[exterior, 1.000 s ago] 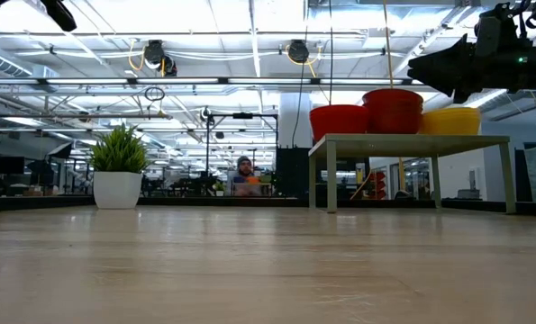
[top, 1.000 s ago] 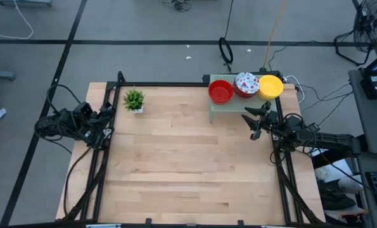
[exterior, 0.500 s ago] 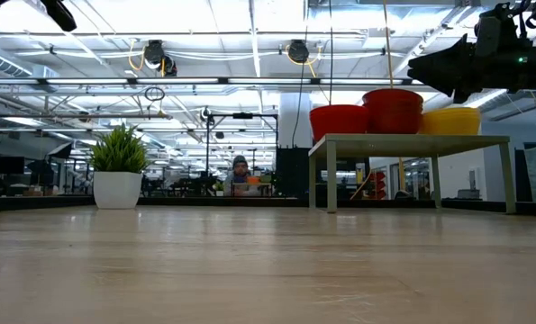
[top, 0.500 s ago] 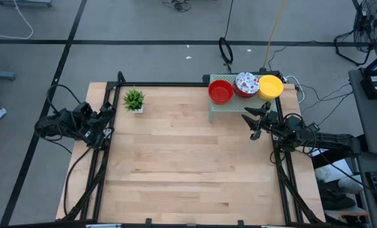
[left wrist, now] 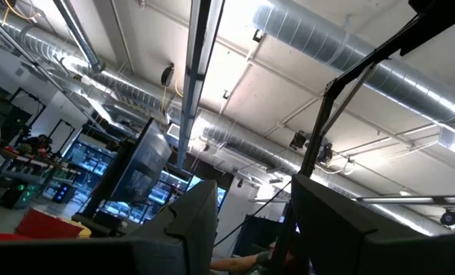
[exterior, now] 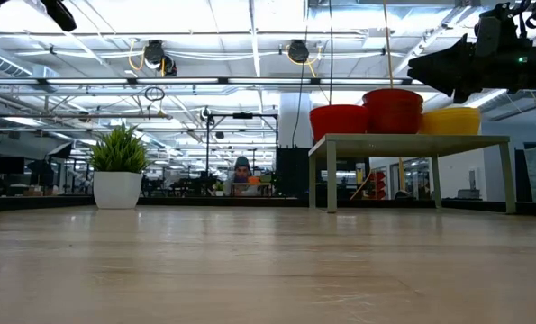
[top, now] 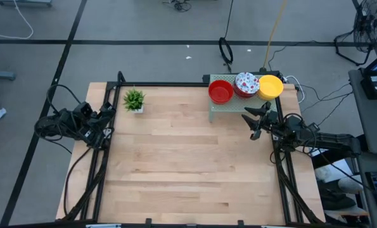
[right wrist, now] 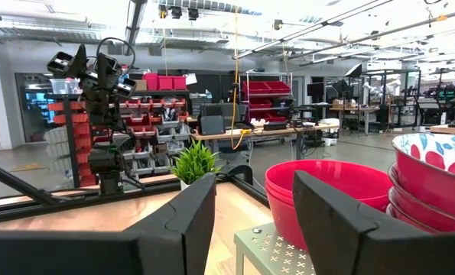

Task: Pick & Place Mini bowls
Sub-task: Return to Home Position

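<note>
Wooden counter (top: 188,164) has loads of open room. The mini bowls (top: 246,83) sit stacked on the shelf (top: 229,109) at its back-right edge. Right end effector (top: 255,121) is just beside it, fingers spread; left end effector (top: 108,114), spread too, is at the left edge. Nothing's moved since.

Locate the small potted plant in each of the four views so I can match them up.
High view: potted plant stands near the far left corner of the table.
Low view: on the picture's left, at the table's far edge.
Left wrist view: not in it.
Right wrist view: mid-picture.
Shared landmark: the pale green shelf, seen in the high, low and right wrist views.
</note>
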Controlling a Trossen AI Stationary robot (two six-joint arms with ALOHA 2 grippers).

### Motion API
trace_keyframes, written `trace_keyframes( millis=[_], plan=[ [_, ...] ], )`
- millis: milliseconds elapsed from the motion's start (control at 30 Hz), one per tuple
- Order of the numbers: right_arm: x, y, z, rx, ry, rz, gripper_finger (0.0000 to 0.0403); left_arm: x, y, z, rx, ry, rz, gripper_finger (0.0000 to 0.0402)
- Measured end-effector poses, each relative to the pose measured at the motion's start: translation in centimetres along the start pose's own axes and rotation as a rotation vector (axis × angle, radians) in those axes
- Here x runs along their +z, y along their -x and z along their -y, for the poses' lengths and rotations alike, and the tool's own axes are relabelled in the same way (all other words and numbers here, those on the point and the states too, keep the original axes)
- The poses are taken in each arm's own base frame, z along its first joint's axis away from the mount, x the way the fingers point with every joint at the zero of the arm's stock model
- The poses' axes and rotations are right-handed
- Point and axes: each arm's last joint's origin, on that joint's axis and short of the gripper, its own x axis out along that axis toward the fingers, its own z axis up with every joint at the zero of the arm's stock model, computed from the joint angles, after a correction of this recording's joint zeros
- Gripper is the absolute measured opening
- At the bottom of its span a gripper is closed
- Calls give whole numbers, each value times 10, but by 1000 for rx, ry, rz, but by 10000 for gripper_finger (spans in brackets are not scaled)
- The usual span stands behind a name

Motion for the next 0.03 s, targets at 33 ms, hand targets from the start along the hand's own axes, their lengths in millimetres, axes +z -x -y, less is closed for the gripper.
trace_keyframes(
  millis=[33],
  plan=[
    [0, 0, 0, 0, 0, 0, 162, 0, 0, 0, 0, 0, 0, 173]
  ],
)
